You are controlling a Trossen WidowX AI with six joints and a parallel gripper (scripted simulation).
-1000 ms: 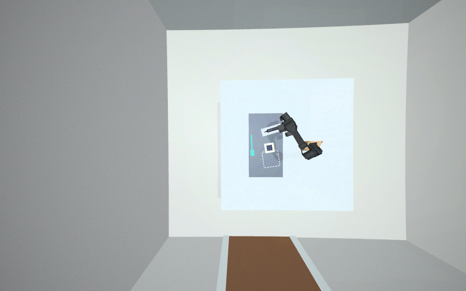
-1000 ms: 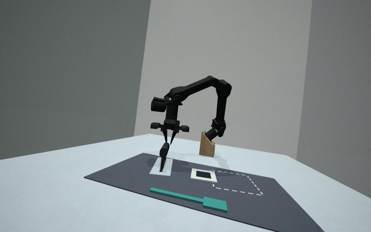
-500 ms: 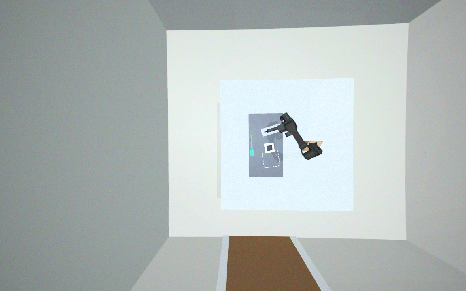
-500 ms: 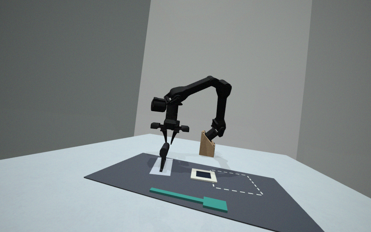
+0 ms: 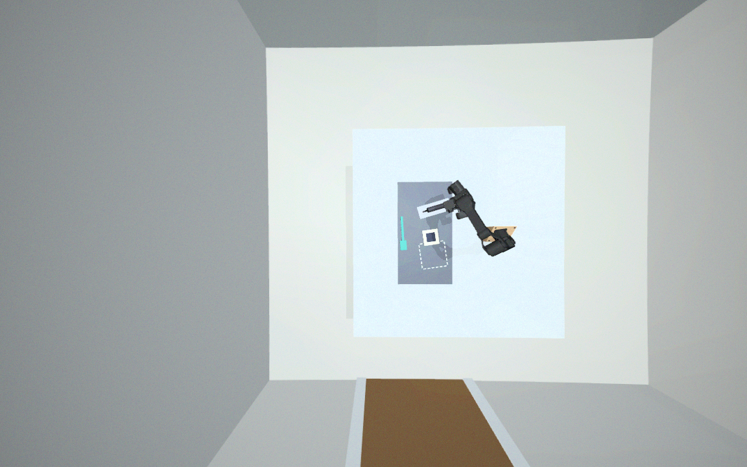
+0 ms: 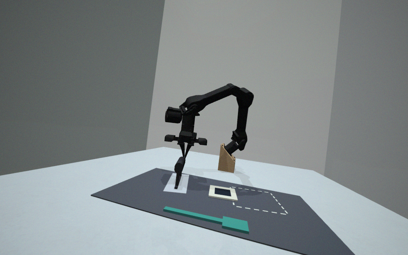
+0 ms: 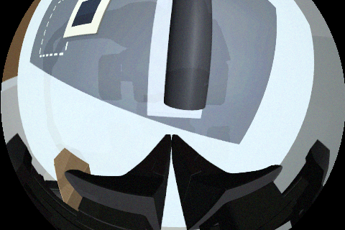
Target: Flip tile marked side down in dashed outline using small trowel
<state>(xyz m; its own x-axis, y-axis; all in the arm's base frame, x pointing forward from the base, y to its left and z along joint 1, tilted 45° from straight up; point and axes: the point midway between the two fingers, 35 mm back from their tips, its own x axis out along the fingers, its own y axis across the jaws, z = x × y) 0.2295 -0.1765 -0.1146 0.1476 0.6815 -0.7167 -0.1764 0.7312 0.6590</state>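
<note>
Gripper [image 6: 183, 152] fingers are pressing together, gripping nothing; its tips are hovering just above the dark trowel [image 6: 178, 169], whose blade is hard to make out.

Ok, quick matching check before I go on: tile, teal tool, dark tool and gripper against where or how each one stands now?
1 tile
2 teal tool
3 dark tool
4 gripper

A shut, holding nothing
B propped up on the pale patch
C lying flat near the mat edge
D dark square up, beside the dashed outline

Pairs: 1-D; 2-C; 3-B; 4-A
</note>
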